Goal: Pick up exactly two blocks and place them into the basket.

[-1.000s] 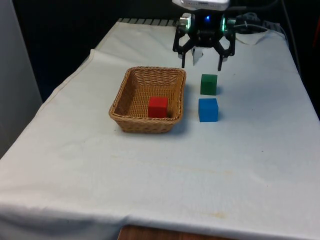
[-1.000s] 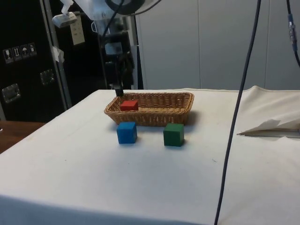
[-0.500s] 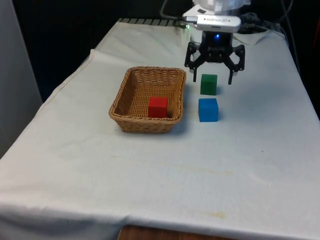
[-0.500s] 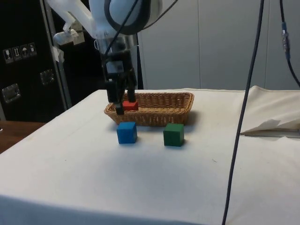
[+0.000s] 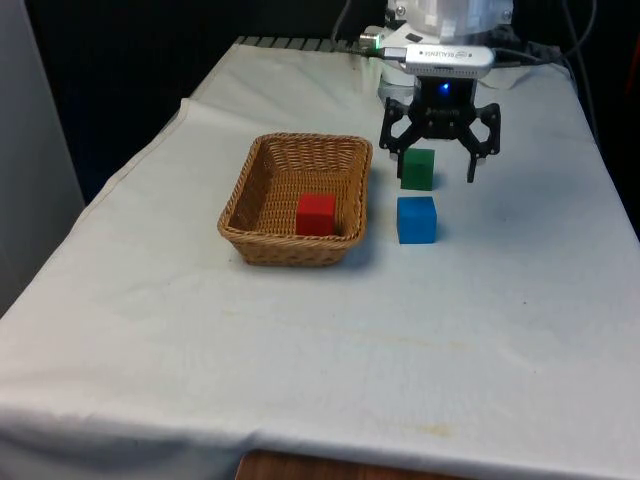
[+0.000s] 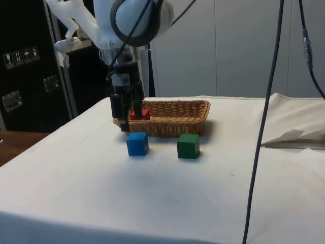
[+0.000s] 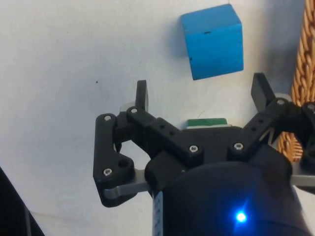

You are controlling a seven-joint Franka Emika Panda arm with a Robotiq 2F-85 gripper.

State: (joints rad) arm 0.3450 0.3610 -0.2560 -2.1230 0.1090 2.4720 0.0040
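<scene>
The green block (image 5: 418, 168) rests on the cloth, and the blue block (image 5: 416, 220) sits just nearer the front camera. Both lie to the front view's right of the wicker basket (image 5: 262, 243), which holds a red block (image 5: 316, 214). My gripper (image 5: 432, 172) hangs open over the blue block, one finger on each side of it and still above it. In the wrist view the green block (image 7: 206, 122) peeks out between the spread fingers (image 7: 141, 93), with the blue block (image 7: 212, 42) beyond them. The side view has the gripper (image 6: 130, 120) in front of the basket (image 6: 195, 123), above the blue block (image 6: 137, 144).
The basket's rim (image 7: 301, 73) runs close beside one finger. A black cable (image 6: 264, 122) hangs down through the side view. Crumpled cloth (image 6: 297, 137) lies at that view's right. Open white cloth stretches towards the table's near edge (image 5: 330, 440).
The gripper has moved towards the front view's right and come down, from beside the basket's far corner to over the blue block. It stays open. No block has moved.
</scene>
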